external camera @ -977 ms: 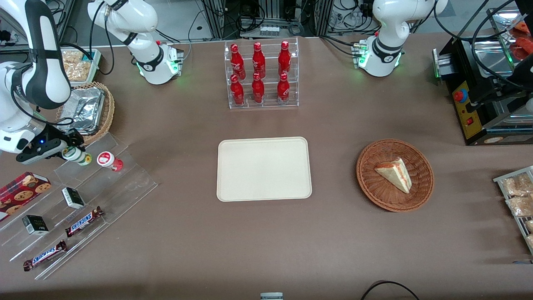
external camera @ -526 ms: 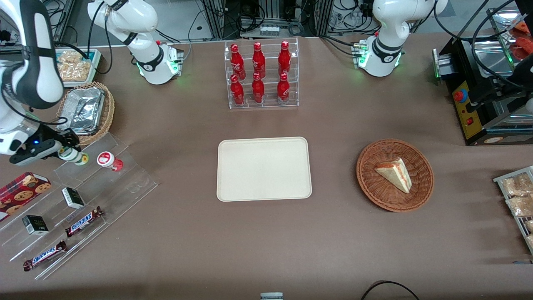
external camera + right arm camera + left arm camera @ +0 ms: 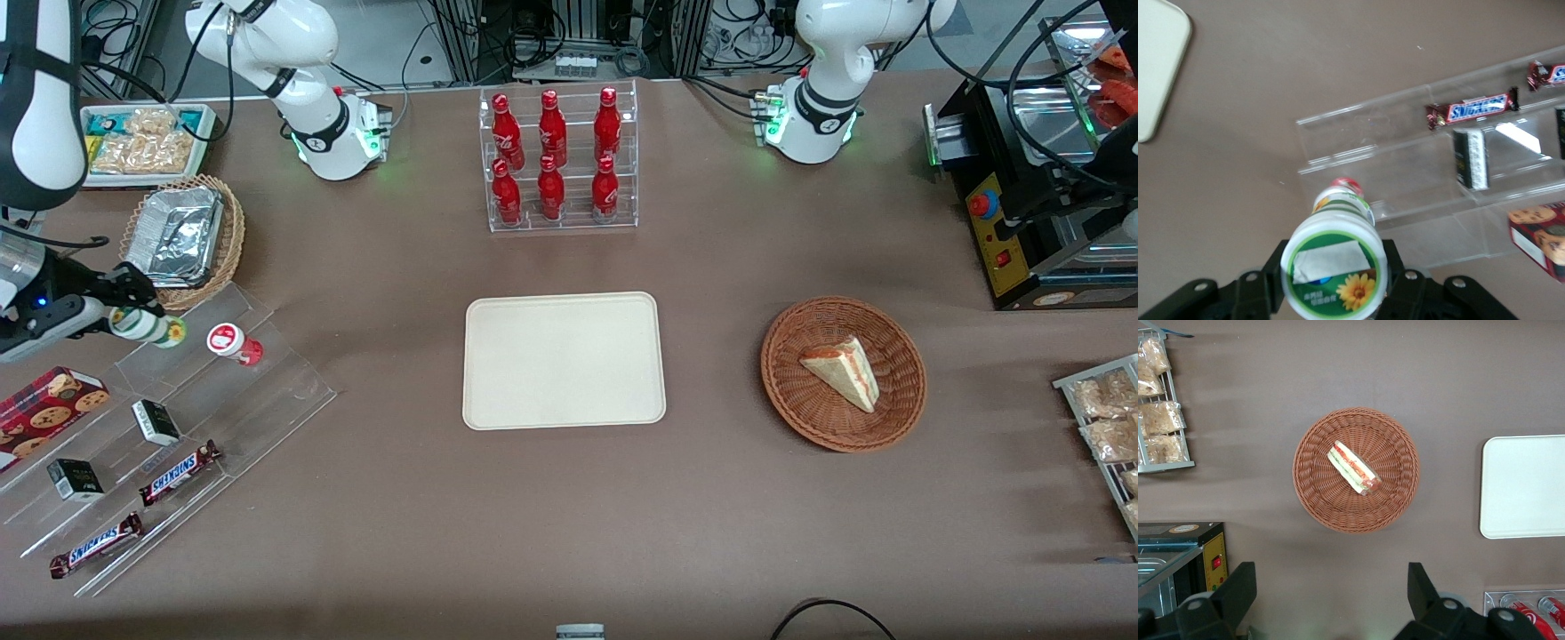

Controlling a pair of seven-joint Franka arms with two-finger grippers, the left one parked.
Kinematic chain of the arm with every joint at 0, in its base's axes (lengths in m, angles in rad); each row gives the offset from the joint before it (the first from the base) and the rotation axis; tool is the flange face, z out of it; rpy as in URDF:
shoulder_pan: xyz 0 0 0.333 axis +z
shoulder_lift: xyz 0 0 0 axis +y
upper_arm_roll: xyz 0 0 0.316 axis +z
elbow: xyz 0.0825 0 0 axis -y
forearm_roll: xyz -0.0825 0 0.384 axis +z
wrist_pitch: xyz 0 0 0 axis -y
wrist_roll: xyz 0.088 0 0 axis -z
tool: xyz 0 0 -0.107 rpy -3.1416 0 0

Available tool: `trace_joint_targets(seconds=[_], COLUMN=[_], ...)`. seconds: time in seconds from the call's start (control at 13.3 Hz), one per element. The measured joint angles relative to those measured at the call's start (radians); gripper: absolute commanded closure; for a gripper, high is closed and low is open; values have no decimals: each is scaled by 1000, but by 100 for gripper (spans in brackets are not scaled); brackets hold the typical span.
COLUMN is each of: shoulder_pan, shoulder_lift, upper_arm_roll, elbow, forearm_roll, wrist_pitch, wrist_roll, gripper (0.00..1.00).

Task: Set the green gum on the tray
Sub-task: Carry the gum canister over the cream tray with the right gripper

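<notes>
One gripper, on the working arm, is clamped on the green gum, its two fingers pressing against opposite sides of the small bottle just below the green-rimmed lid. In the front view, gripper and bottle hang tilted above the top step of the clear stepped rack, near the table's edge at the working arm's end. The red gum bottle stands on the next step down, just beside the held bottle and apart from it. Lower steps of the rack carry two chocolate bars and two small dark boxes; a cookie box lies at the rack's outer end. The tray lies flat at the middle of the table, well apart from the gripper and bare on its surface. A rack of red bottles stands farther from the front camera than the tray. A wicker basket holding a sandwich wedge sits beside the tray, toward the parked arm's end of the table.
</notes>
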Motion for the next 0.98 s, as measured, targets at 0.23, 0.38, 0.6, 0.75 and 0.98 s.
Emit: trace_joint_targets(seconds=[0.23,0.38,0.6,0.75,0.98], shoulder_pan=[136,235,359,436,542], shoulder_lift=[16,29,61,91,141], upper_arm_roll=[3,5,6,6,6], elbow=[38,41,48,57,61], forearm_roll=[1,2,2,2,2], wrist_pitch=[-28,-28,-19,9,70], wrist_roll=[190,334,526,645,807], gripper=[100,100,100,100,100])
